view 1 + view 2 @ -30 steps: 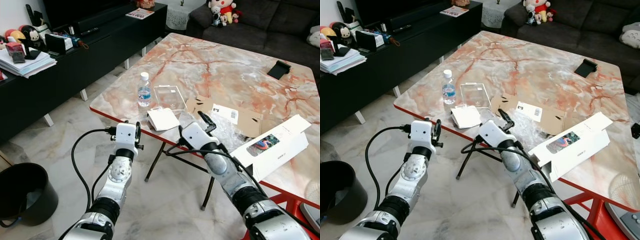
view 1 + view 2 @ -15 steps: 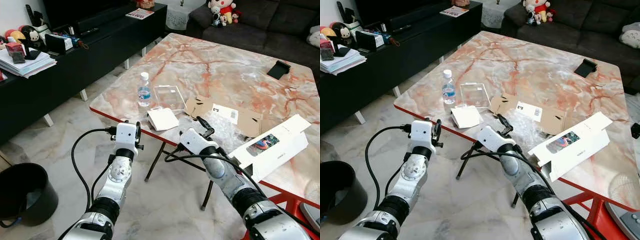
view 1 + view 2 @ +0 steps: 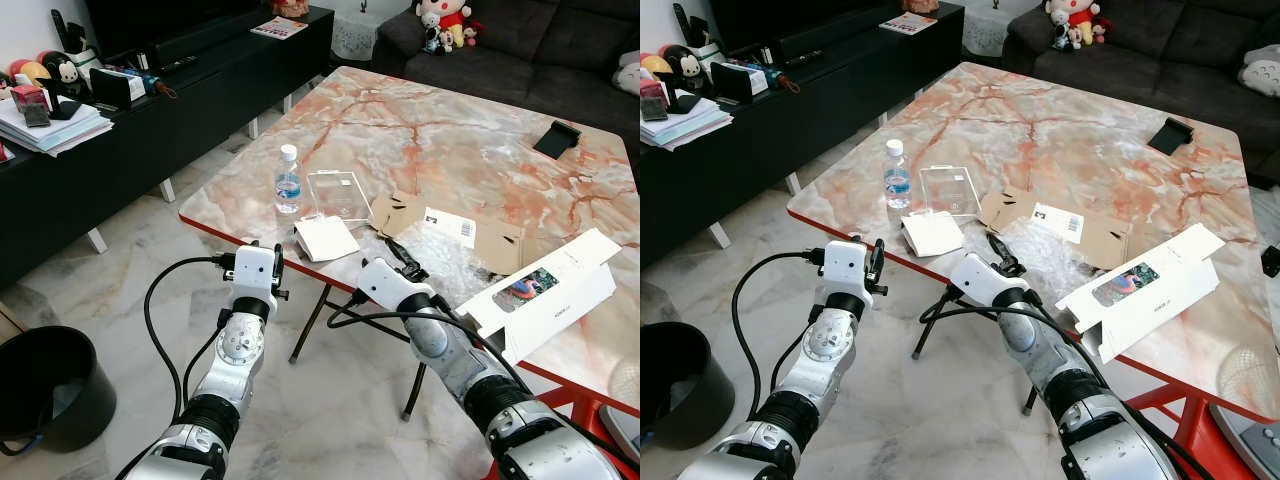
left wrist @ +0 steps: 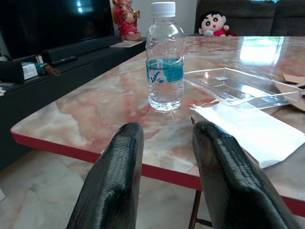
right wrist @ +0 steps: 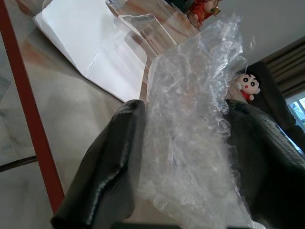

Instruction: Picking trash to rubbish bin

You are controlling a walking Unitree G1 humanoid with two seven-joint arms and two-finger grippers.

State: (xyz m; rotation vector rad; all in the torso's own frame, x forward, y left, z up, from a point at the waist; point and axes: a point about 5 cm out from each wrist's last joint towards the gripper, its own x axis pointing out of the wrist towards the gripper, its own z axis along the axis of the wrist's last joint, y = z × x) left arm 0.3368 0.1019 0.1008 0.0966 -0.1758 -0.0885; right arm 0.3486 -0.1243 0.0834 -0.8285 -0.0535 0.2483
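Nearest you, bottom left on the floor, sits the black rubbish bin (image 3: 45, 385), well apart from the table. Your left gripper (image 3: 276, 262) hovers just short of the red table edge, fingers (image 4: 116, 176) apart with nothing between them, aimed at the water bottle (image 4: 165, 57) that stands upright near the corner. Your right gripper (image 3: 409, 261) reaches over the near edge of the marble table (image 3: 440, 140), and its fingers (image 5: 109, 171) stand spread on either side of a crumpled clear plastic wrap (image 5: 190, 138); the wrap lies between them, but you cannot tell from the wrist view whether both pads actually press it. Just beside the wrap to the left lies a white folded paper (image 3: 326, 238), and behind that a clear plastic tray (image 3: 340, 193), next to the bottle. Past the wrap lies flat brown cardboard (image 3: 497, 243) with a white label. To the right a long white box (image 3: 540, 292) rests at the table edge, flap open. Farther off, a small black object (image 3: 557, 138) lies near the far corner, with a dark sofa (image 3: 520, 45) beyond and a black TV console (image 3: 150, 100) along the left.
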